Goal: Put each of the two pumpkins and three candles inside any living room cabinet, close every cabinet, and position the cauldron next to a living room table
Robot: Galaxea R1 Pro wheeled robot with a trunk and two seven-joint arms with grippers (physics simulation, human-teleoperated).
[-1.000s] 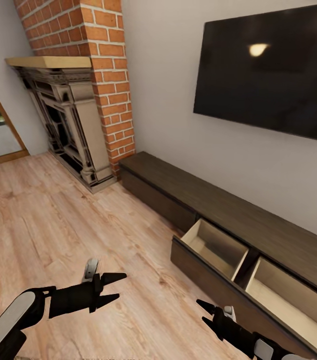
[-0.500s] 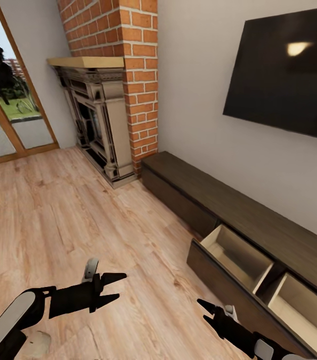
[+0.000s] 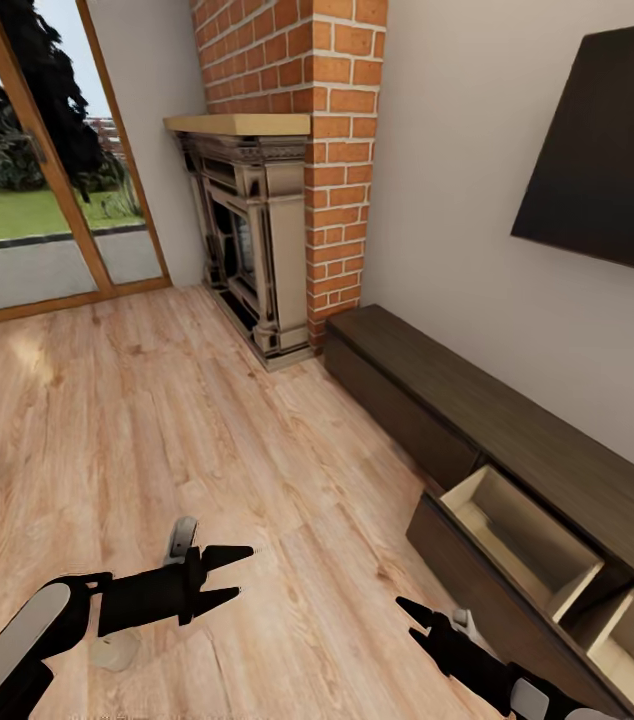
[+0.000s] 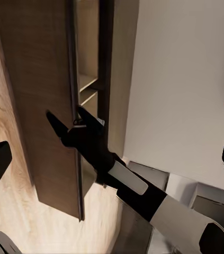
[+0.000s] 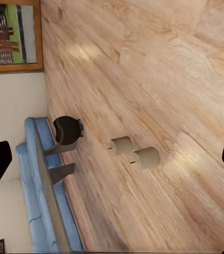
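Right wrist view: you have two candles (image 5: 137, 152) standing upright on the plank floor (image 5: 159, 74), touching or nearly so, out ahead of the right gripper and well apart from it.
Candle axes: both stand upright, so reach from above, across the round sides.
Nearer arm: your left forearm shows in front of a pale candle-like stub on the floor (image 3: 117, 652); judge it the closer.
Grippers: left spread open, empty; right gripper (image 3: 419, 626) likewise open, holding nothing.
Cabinet: the cabinet (image 3: 517, 470) lies beside your right gripper, two drawers pulled out.
Cauldron: a dark pot (image 5: 68, 129) stands by the blue sofa (image 5: 43, 211), beyond the candles.
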